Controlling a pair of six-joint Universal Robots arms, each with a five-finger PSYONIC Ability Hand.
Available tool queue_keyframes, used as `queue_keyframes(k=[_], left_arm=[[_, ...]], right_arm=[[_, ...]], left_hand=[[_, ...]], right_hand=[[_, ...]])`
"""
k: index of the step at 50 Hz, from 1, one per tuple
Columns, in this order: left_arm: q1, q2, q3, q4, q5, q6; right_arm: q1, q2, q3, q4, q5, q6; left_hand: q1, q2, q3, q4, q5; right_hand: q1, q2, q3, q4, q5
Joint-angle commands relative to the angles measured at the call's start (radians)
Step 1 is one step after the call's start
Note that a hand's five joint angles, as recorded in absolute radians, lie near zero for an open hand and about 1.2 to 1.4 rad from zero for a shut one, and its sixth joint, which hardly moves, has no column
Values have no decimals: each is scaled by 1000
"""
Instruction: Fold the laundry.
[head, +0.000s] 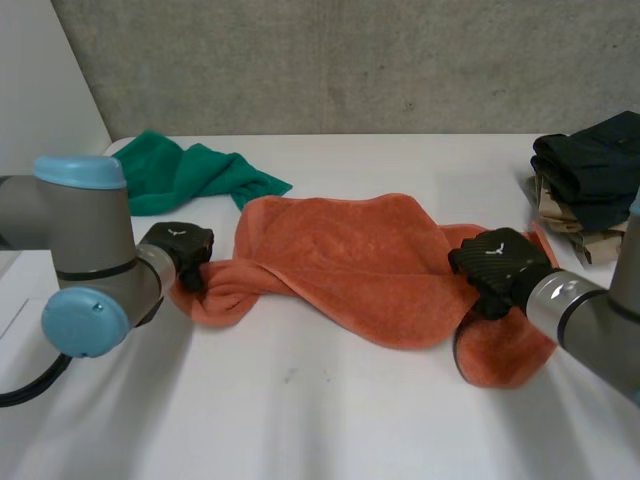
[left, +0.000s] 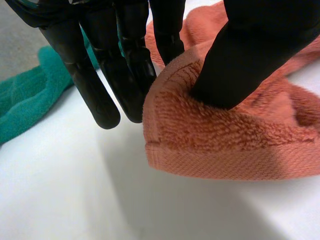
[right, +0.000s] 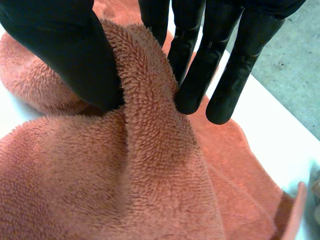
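Note:
An orange towel lies crumpled across the middle of the white table. My left hand is at the towel's left end, pinching a hemmed corner of the orange towel between thumb and fingers. My right hand is at the right end, where a raised fold of the orange towel is pinched between its thumb and fingers. The towel's right end curls under that hand.
A green cloth lies bunched at the back left, also beside my left hand's fingers as the green cloth. A stack of dark folded garments sits at the right edge. A grey wall runs behind the table.

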Motion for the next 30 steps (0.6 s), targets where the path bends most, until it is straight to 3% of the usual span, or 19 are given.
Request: queue_keyframes(k=[1,10,15,21,24,25,26,28,29,30], left_arm=[[-4,246,-123,-23,7,1],[-8,465,-260,-3,22,3],[-22,471,-324,-3,59,1],[-39,416,-335,43,68,3],[-39,362,-314,71,66,4],[-38,345,-303,80,66,4],[-38,330,-292,86,65,4],[-39,293,-260,98,60,4],[-39,279,-248,99,59,3],[-39,270,-237,99,59,4]], right_arm=[[-57,-113,-104,246,-5,-92],[-89,-139,-256,459,4,-279],[-78,-7,-356,559,10,-399],[-58,163,-502,524,-4,-520],[-23,278,-569,394,-5,-563],[-9,306,-574,342,-5,-571],[6,333,-574,261,4,-576],[15,350,-563,172,10,-566],[21,354,-547,92,19,-554],[23,349,-536,59,27,-547]], left_hand=[[245,202,209,201,245],[245,202,209,201,245],[245,202,209,201,245],[245,202,209,201,245],[245,202,209,201,245],[245,202,209,201,245],[245,202,209,201,245],[245,202,209,201,245],[245,202,209,201,245],[245,202,209,201,245]], right_hand=[[407,221,213,208,229],[407,221,213,208,229],[407,221,213,208,229],[407,221,213,208,229],[407,221,213,208,229],[353,167,158,154,175],[-14,-200,-208,-213,-192],[-429,-615,-624,-629,-607],[-815,-1000,-1009,-1014,-992],[-815,-1000,-1009,-1014,-992]])
